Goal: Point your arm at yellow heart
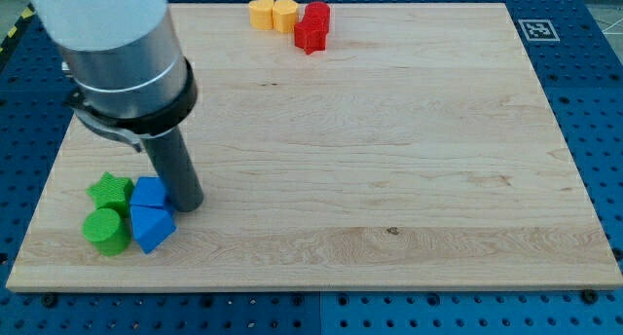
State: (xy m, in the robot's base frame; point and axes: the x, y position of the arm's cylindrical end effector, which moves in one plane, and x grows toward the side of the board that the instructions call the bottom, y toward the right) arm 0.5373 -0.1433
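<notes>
Two yellow blocks sit at the view's top edge: the left one [261, 12] looks like the yellow heart, the right one [284, 14] is a yellow hexagon touching it. My tip [190, 205] rests at the view's lower left, far from the yellow blocks. It stands right beside a blue block [149, 192] and close to another blue block [151, 227].
Two red blocks [313, 26] are stacked close together right of the yellow pair. A green star [110, 191] and a green cylinder [105, 230] lie left of the blue blocks. The wooden board [389, 160] sits on a blue perforated table.
</notes>
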